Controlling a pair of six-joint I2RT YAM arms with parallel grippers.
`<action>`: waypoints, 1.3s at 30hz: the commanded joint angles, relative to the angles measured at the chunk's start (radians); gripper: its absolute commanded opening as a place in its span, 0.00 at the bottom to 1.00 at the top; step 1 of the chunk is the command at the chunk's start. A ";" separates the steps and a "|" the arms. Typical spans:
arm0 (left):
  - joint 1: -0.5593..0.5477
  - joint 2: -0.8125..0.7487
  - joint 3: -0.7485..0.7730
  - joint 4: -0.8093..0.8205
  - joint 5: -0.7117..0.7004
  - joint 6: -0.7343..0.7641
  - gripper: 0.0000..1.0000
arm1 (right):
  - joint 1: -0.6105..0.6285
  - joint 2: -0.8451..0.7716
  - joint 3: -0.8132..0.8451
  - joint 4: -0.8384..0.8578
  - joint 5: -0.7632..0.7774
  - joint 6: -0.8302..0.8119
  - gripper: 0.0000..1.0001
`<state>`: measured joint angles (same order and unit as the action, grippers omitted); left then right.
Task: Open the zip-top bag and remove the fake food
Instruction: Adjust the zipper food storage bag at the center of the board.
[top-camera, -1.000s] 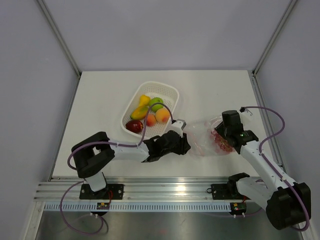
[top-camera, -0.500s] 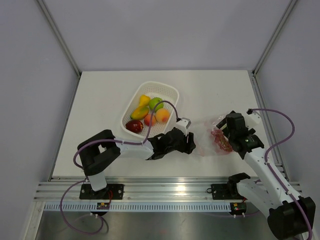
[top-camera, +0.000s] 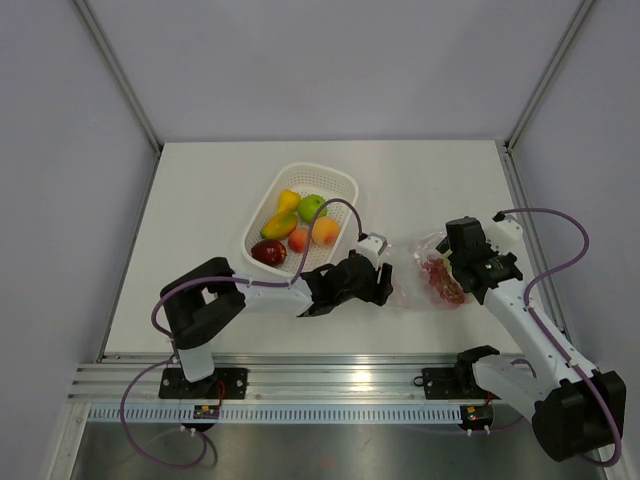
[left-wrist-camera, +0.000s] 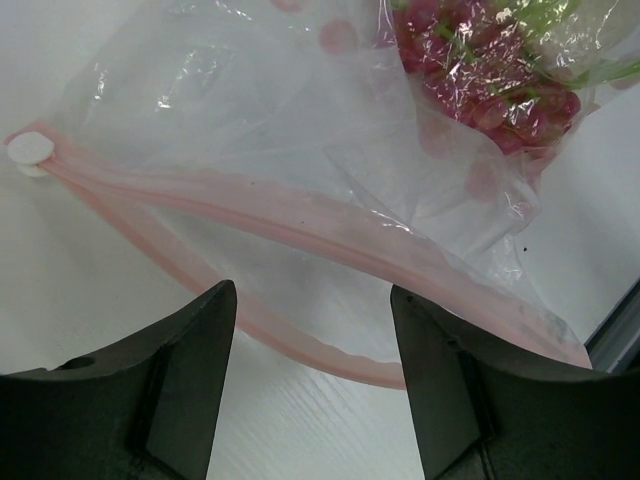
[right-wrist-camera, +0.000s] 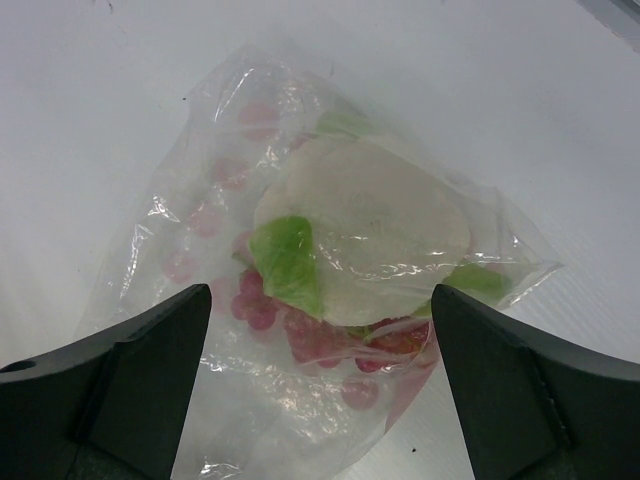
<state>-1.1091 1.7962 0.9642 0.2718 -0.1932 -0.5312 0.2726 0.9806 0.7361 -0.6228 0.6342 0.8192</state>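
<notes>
Left claw (left-wrist-camera: 310, 292) spread, empty; right claw (right-wrist-camera: 320, 292) wide, empty; zip-top bag (left-wrist-camera: 250, 130) crinkles blur fake food (right-wrist-camera: 360, 220).

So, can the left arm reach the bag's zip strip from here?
Probably yes: the open left gripper sits right over the pink zip strip of the zip-top bag, nothing in between.

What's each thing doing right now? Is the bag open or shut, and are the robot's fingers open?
zip-top bag: lying on the table, pink zip strips parted, so it looks open.
fake food: inside the bag, not taken out yet.
basket: upright, holding fruit.
left fingers: open, holding nothing.
right fingers: open, holding nothing.
</notes>
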 joint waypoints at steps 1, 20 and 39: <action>0.006 -0.050 -0.016 0.052 -0.049 0.007 0.66 | -0.007 0.003 0.033 -0.015 0.084 0.052 0.99; 0.008 -0.195 -0.183 0.234 -0.074 -0.044 0.99 | -0.156 0.056 0.022 0.055 -0.143 0.005 0.99; 0.008 -0.164 -0.165 0.306 -0.029 -0.347 0.99 | -0.181 0.018 -0.003 0.077 -0.172 0.011 0.99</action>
<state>-1.1049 1.5955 0.7502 0.5053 -0.1955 -0.7700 0.0998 1.0183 0.7349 -0.5720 0.4583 0.8242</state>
